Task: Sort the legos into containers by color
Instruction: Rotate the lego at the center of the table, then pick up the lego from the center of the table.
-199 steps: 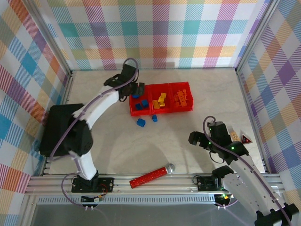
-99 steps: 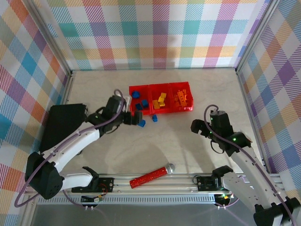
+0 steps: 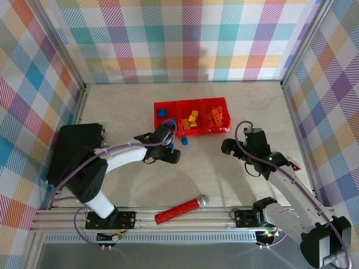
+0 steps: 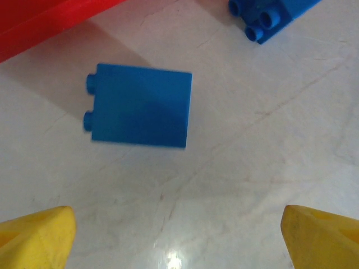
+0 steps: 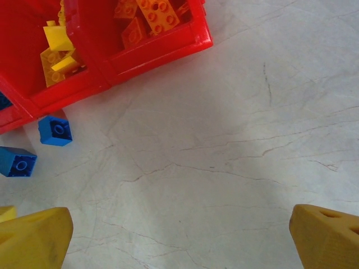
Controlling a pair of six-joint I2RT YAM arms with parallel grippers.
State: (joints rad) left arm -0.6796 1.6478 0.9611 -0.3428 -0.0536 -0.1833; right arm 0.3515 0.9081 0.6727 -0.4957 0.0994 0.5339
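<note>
A blue lego (image 4: 140,106) lies on the pale worktop (image 4: 252,140) left of centre, studs pointing left. A second blue lego (image 4: 269,14) is cut off at the top right edge. The red container (image 4: 39,22) fills the upper left corner. The left hand (image 4: 178,224) has its yellow fingertips (image 4: 39,235) wide apart in the bottom corners.

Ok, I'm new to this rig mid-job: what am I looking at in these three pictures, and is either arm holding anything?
Two robot arms, each ending in a two-finger pincer. The overhead picture looks down from behind them; the other two come from a camera on each wrist. The left pincer hangs open over a loose blue brick beside the red bins. The right pincer is open too, holding nothing. A red stick and a black box lie nearby.
</note>
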